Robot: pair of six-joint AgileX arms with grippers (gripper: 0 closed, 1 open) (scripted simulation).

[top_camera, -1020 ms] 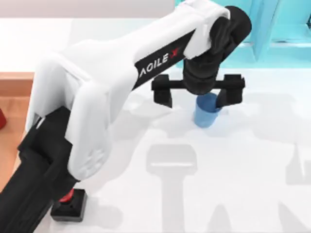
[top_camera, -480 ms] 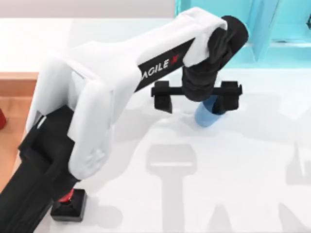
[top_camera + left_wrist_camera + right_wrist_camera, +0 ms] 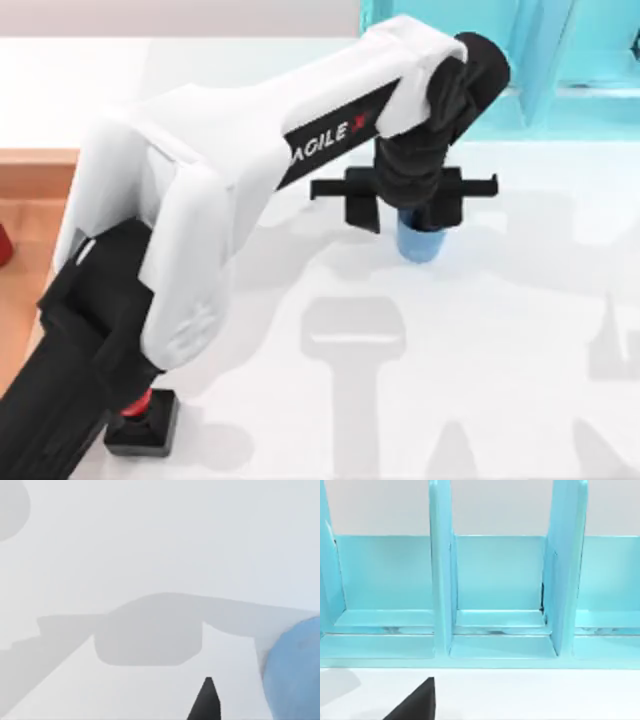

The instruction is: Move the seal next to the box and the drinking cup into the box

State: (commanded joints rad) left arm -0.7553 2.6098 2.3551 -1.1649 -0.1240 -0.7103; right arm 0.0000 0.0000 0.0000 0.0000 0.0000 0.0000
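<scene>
Centring comes first: left hand (image 3: 405,212), fingers spread either side of the cup's left edge, should close squarely, low on its wall.

the drinking cup (image 3: 419,240) stands mid-desk (image 3: 500,380) under the left pincer (image 3: 404,210), the seal (image 3: 143,420) near the front left, the box (image 3: 30,190) at the left edge.

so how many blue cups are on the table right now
1: the drinking cup stands on the white table right of centre, under the left gripper. The left arm could hide others.
</scene>
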